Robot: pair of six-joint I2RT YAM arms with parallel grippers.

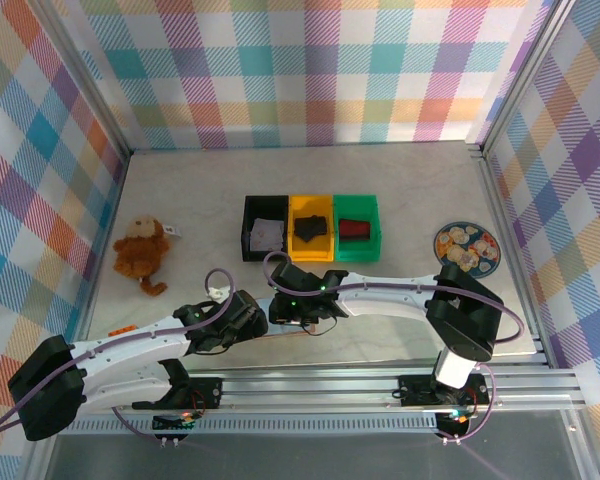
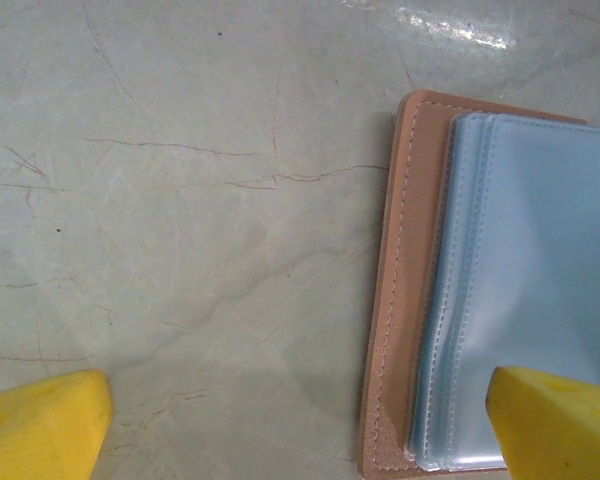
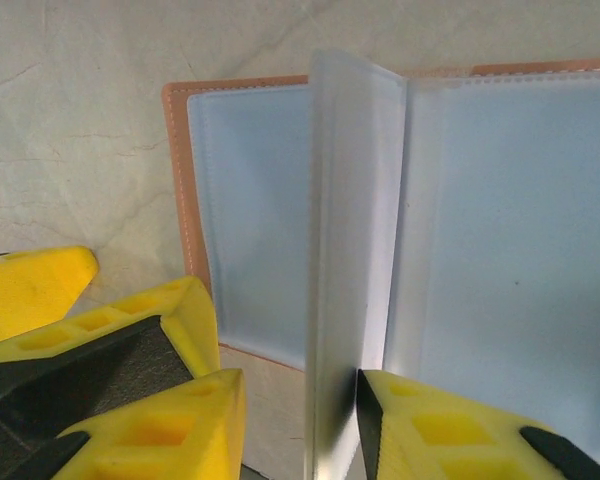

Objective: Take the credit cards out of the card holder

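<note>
Stitched tan leather holder [image 2: 398, 300], its sleeves [image 2: 540, 250] smooth, translucent pale-blue plastic, on a glossy marble-look table [image 2: 180, 250]; gripper fingers [image 3: 430, 425] matt yellow plastic.

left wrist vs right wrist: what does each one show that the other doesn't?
Left wrist: the left hand spread wide, one yellow fingertip over the flat stack of pale blue plastic sleeves. Right wrist: one clear sleeve page standing upright between the right hand's fingers. Both: the pinkish-tan leather card holder, lying open on the marbled table.
</note>
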